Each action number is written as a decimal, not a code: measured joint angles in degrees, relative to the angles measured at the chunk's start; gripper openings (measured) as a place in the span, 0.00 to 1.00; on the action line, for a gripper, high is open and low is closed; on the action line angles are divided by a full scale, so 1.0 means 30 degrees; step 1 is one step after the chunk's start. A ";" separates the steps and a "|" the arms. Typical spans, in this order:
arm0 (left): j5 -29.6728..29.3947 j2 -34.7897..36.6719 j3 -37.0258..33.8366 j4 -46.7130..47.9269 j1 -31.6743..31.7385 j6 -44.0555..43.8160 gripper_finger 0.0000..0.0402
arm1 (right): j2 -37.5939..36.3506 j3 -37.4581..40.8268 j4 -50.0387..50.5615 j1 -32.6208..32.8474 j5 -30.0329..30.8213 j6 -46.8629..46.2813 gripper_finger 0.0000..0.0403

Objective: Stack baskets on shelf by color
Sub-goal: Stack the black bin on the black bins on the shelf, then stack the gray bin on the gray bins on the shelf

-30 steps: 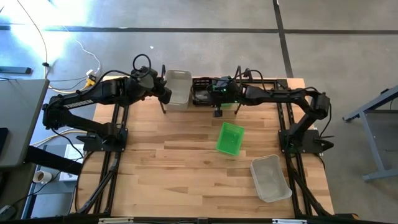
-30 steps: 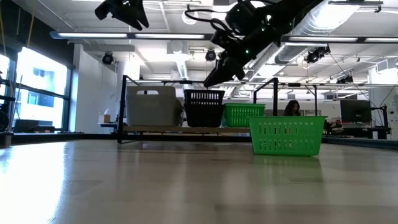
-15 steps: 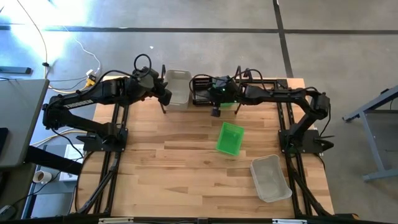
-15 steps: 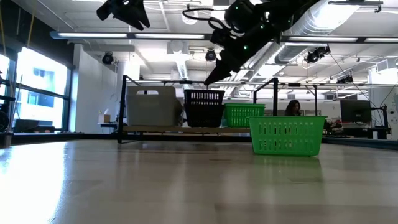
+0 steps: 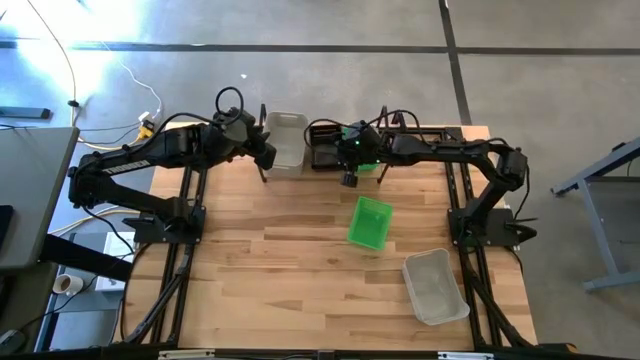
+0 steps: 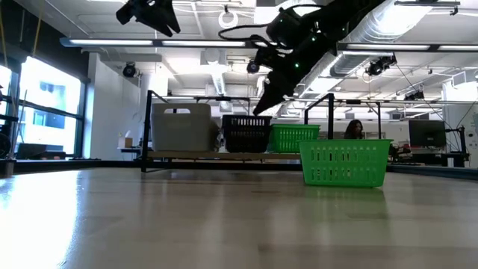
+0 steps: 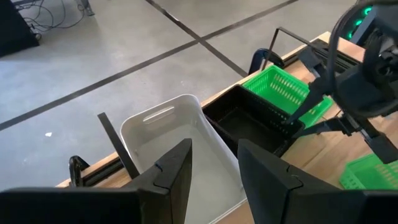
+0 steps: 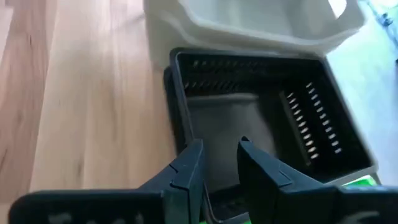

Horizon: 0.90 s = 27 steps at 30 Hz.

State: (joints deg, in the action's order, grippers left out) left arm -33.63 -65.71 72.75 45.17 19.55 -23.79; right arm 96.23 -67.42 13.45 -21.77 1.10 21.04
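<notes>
Right gripper (image 8: 217,165) hangs over the black basket (image 5: 327,152) near the top middle, fingers a little apart, holding nothing.

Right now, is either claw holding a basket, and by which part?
Nothing is held. The right claw hangs open above the black perforated plastic basket; the left claw is open above the translucent whitish basket.

shelf (image 5: 400,131): white (image 5: 286,140) | blk (image 5: 326,148) | grn stacks (image 6: 293,137); table: grn (image 5: 370,222), white basket (image 5: 435,286)
</notes>
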 joint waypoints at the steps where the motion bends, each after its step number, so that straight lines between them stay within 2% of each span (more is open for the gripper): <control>1: 0.0000 0.0000 0.0000 0.0000 0.0000 0.0000 0.30 | 0.0019 0.0018 0.0126 0.0013 0.0000 0.0007 0.21; 7: -0.0006 -0.0053 -0.0002 0.0000 -0.0002 -0.0058 0.30 | -0.0379 -0.0425 -0.0193 0.0048 0.0609 -0.0355 0.21; 10: -0.0006 -0.0066 -0.0007 0.0007 -0.0007 -0.0158 0.30 | -0.0820 -0.1423 0.1419 0.0248 0.1421 -0.0910 0.21; 15: 0.0163 -0.0102 -0.0007 0.0132 -0.0036 -0.0357 0.30 | -0.1646 -0.2868 0.4962 0.0991 0.1478 -0.4458 0.21; 27: 0.1605 -0.0102 -0.0014 0.0372 -0.0029 -0.0357 0.30 | -0.3260 -0.3002 1.1125 0.5098 0.2423 -1.2334 0.21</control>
State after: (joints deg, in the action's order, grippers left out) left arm -28.81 -66.02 72.71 46.28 19.46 -24.86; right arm 86.45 -76.42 46.82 -6.47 8.37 -15.96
